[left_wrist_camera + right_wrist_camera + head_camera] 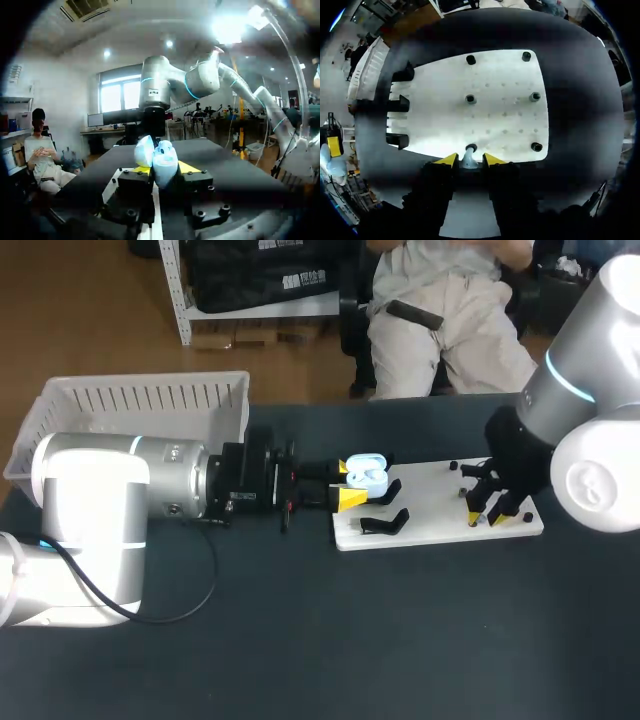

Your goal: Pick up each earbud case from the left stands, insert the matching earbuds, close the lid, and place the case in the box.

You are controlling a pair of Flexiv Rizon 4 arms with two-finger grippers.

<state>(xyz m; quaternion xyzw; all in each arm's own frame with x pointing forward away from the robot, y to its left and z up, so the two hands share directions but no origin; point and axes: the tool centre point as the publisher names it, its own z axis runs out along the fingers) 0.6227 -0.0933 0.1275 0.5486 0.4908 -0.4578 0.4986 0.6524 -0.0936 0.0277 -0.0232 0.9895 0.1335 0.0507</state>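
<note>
One in hand: clamps open case (366,471) with left end effector (350,484), lid up, beside stands (385,523) at board's (430,502) left end. Straddles earbud (469,159) at board's right with right end effector (485,520); cannot tell whether gripped. Lies well right of case, nearer right arm.

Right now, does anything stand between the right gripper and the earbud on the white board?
Nothing visible does. The earbud sits at the near edge of the white board, directly between the open tips of the right gripper; the other black pegs stand farther ahead.
</note>
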